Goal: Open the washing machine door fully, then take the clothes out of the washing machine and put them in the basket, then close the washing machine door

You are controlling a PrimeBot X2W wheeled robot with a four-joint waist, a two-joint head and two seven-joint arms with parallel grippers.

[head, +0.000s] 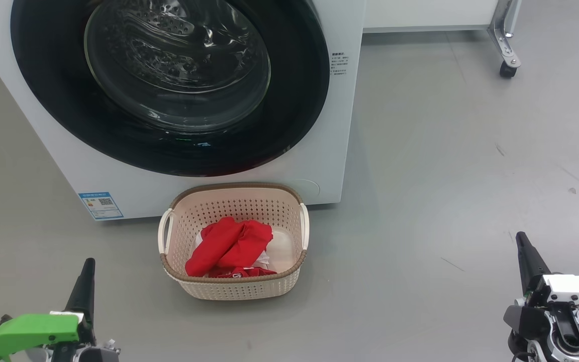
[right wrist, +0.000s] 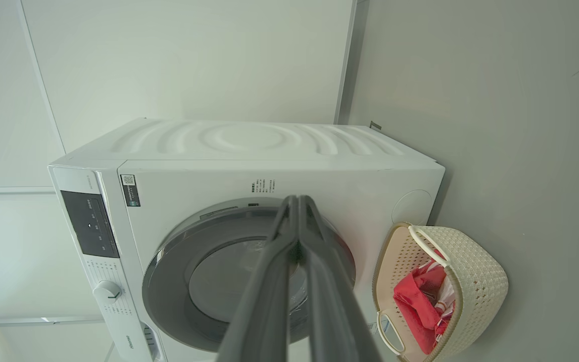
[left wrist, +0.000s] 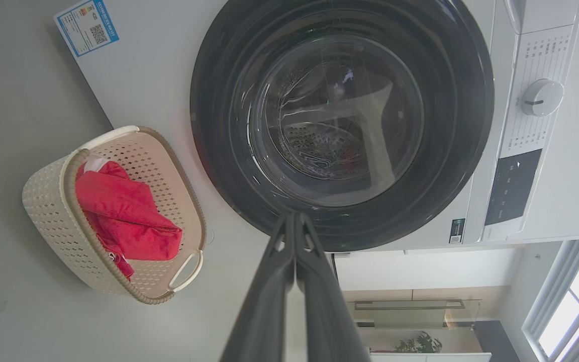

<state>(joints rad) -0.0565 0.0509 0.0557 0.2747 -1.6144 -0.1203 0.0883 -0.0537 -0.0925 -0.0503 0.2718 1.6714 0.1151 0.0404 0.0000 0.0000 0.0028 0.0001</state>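
The door [head: 169, 90] sits shut on the washing machine [head: 342, 125]; the red clothes [head: 229, 246] lie in the basket [head: 239, 290] just in front. The left gripper [head: 88, 266] and right gripper [head: 522, 241] are closed and empty. If it is not fully latched, the door could swing open.

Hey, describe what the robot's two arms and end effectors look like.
The left end effector and right end effector each have two long, dark, tapering fingers. The left wrist carries a bright green cover; the right a white cover with black parts and a metal ring.
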